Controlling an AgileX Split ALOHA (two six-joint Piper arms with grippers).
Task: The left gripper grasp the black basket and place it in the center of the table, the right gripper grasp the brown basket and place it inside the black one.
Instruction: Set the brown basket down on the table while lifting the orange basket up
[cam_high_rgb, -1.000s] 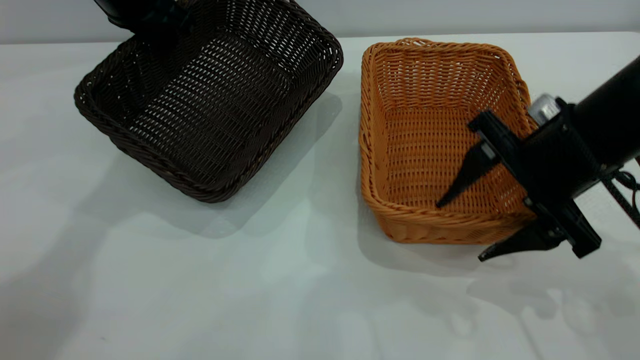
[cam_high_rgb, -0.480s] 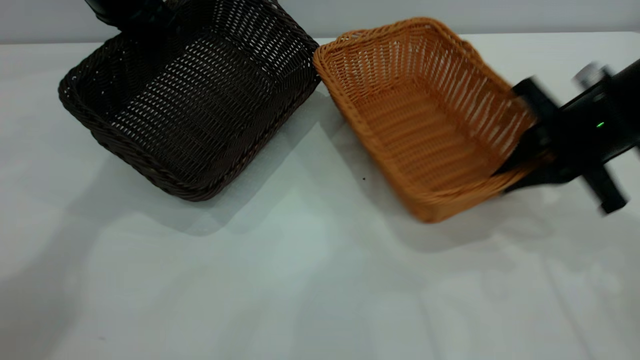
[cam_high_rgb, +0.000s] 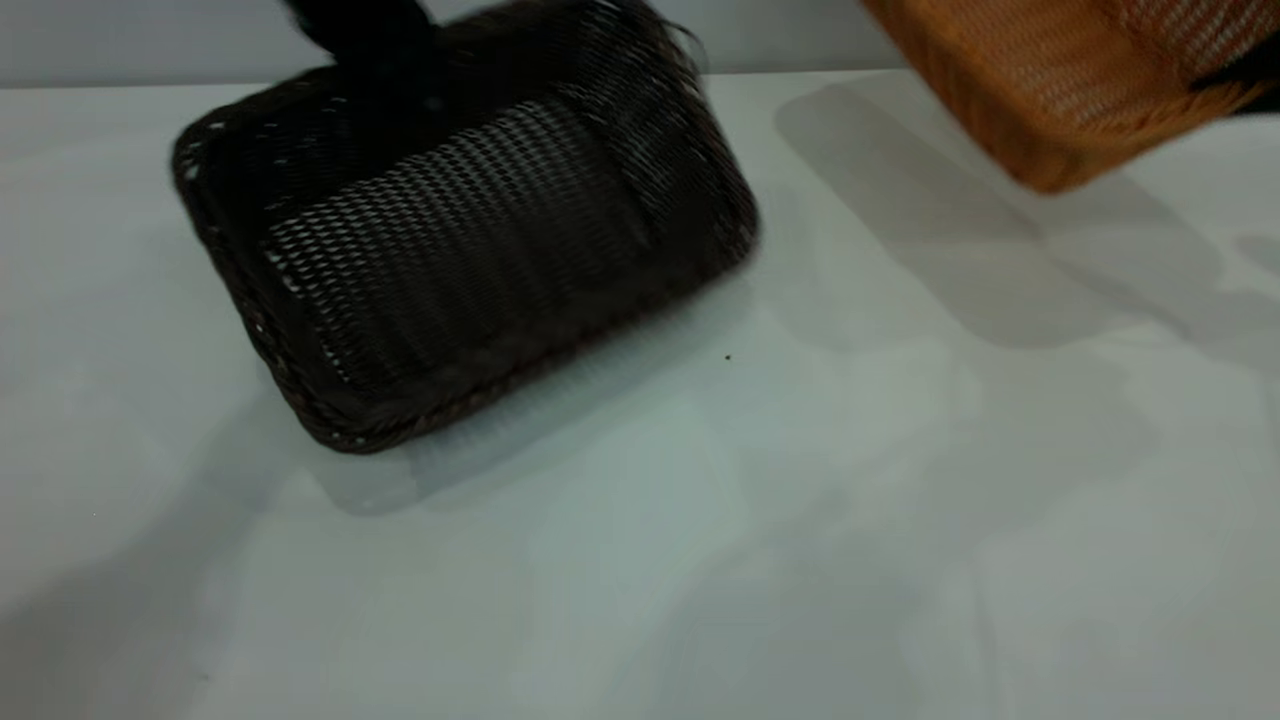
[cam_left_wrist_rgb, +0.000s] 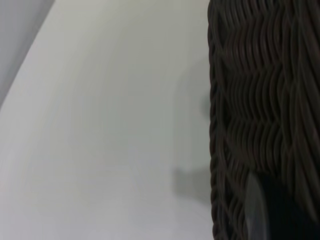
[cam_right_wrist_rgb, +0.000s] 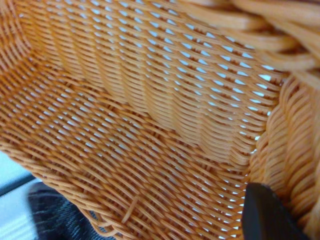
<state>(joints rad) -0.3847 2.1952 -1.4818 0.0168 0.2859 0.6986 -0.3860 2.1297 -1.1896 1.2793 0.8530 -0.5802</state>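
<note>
Exterior view: two baskets are visible. One rectangular dark brown-black woven wicker basket (cam_high_rgb: 460, 260) is held tilted left of centre above the one pale grey-white table (cam_high_rgb: 700, 520), blurred. The left gripper (cam_high_rgb: 365, 35) is clamped on its far rim. One rectangular orange-tan woven wicker basket (cam_high_rgb: 1070, 80) hangs above the table at the far right, clear of the surface and well apart from the dark basket.

Left wrist view: the dark basket's braided wall (cam_left_wrist_rgb: 265, 110) stands beside bare table (cam_left_wrist_rgb: 110, 130).

Right wrist view: one dark finger (cam_right_wrist_rgb: 267, 212) of the right gripper lies against the orange-tan basket's inner wall (cam_right_wrist_rgb: 150, 100), near its corner, grasping it.
</note>
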